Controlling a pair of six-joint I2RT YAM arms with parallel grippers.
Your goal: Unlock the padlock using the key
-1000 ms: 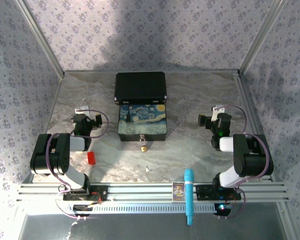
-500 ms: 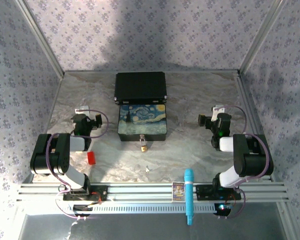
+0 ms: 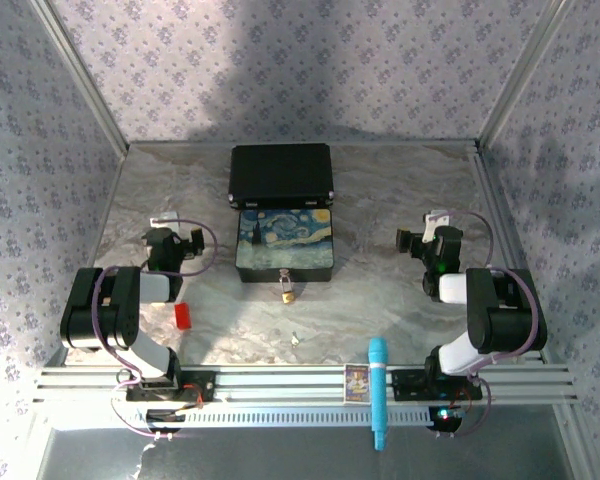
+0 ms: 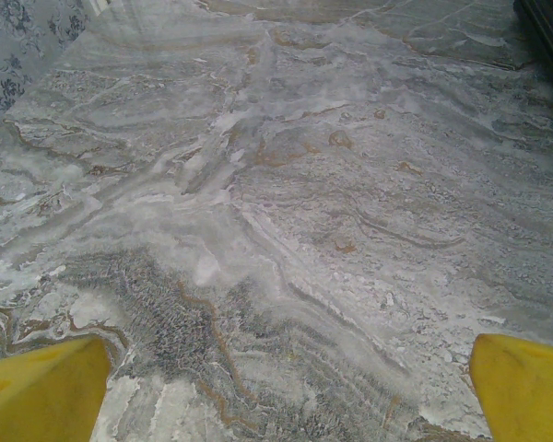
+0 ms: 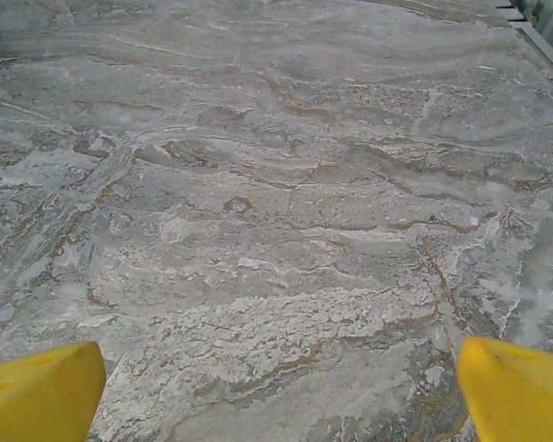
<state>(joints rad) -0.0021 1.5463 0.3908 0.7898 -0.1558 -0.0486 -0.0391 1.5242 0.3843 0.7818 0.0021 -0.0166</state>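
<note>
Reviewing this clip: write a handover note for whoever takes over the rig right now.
Left claw: open, empty, over bare table.
Right claw: open, empty, also over bare table.
Padlock: at the front of the painted box; too small to tell if it is locked.
Key: flat on the table, nearer the arms, apart from the padlock.
Done: nothing visible.
Left: pick up the key, insert it, turn it.
</note>
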